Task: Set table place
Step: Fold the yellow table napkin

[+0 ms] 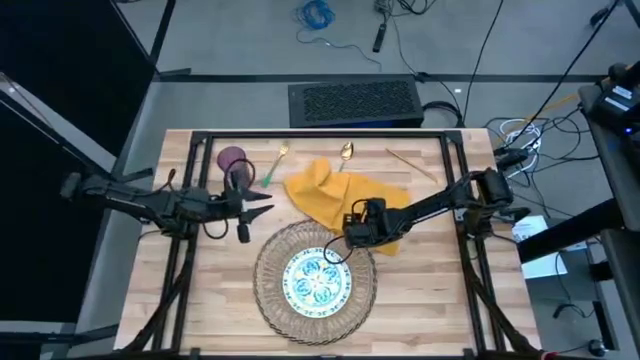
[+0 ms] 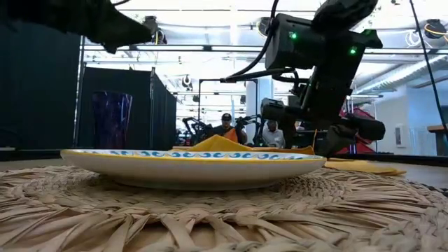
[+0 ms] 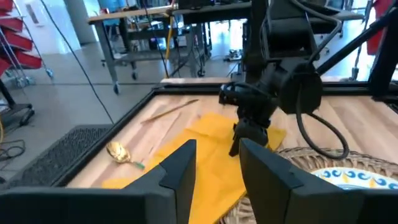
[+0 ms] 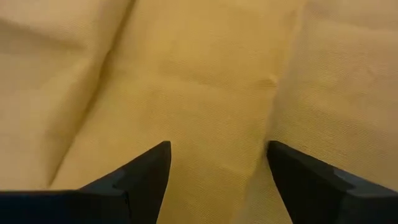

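A white plate with a teal pattern [image 1: 318,278] lies on the round woven mat [image 1: 270,300] near the table's front. Behind the mat, the yellow napkin [image 1: 335,195] lies rumpled on the planks. My right gripper [image 1: 352,234] stands open over the napkin's near part, fingers pointing down, and yellow cloth [image 4: 211,93] fills its wrist view. My left gripper [image 1: 262,207] is open with nothing in it, above the table left of the napkin. The purple cup [image 1: 232,160] stands at the far left, with the fork [image 1: 275,165] and spoon [image 1: 345,152] lying nearby. My right gripper's open fingers [image 3: 239,144] come down from above onto the napkin's near part [image 4: 214,162], next to the mat's far rim. I cannot tell whether the tips touch the cloth. The napkin lies slack on the table.
A thin wooden stick [image 1: 410,165] lies at the far right of the table. The black frame [image 1: 300,135] runs around the tabletop. Bare planks [image 1: 430,290] show right of the mat. People sit in the room beyond the table's far edge [image 2: 227,129].
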Motion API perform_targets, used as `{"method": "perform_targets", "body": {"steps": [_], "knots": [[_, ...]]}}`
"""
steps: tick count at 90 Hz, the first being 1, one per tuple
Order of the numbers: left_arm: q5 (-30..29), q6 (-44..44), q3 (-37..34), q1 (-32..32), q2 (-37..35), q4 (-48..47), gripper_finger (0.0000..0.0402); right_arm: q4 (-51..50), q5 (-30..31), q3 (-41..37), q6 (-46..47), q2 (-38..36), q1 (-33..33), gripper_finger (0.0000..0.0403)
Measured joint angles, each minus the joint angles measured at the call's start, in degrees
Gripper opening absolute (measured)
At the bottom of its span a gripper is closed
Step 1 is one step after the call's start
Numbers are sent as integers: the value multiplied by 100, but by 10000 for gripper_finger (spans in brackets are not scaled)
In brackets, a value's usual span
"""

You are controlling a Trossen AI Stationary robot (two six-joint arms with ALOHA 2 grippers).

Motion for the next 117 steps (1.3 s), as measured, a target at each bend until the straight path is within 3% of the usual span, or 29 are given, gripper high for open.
{"method": "perform_targets", "body": {"steps": [13, 30, 35, 58, 83, 95, 117], "knots": [[7, -3, -18, -42, -42, 42, 109, -4, -27, 0, 0, 0, 0, 157], [22, 21, -18, -94, -48, 72, 109, -61, -33, 0, -2, 0, 0, 29], [23, 34, -18, -114, -48, 72, 109, -61, -16, 0, -49, 0, 0, 10], [24, 38, -18, -116, -98, 54, 109, -158, 141, 0, -90, -48, -1, 1], [24, 45, -18, -116, -281, 46, 109, -550, 782, 2, -56, -733, 181, 0], [24, 47, -18, -116, -311, 18, 109, -1191, 835, 2, 396, -938, 473, 0], [24, 66, -18, -111, -311, -32, 109, -2519, 898, 2, 2237, -970, 1352, 0]]}}
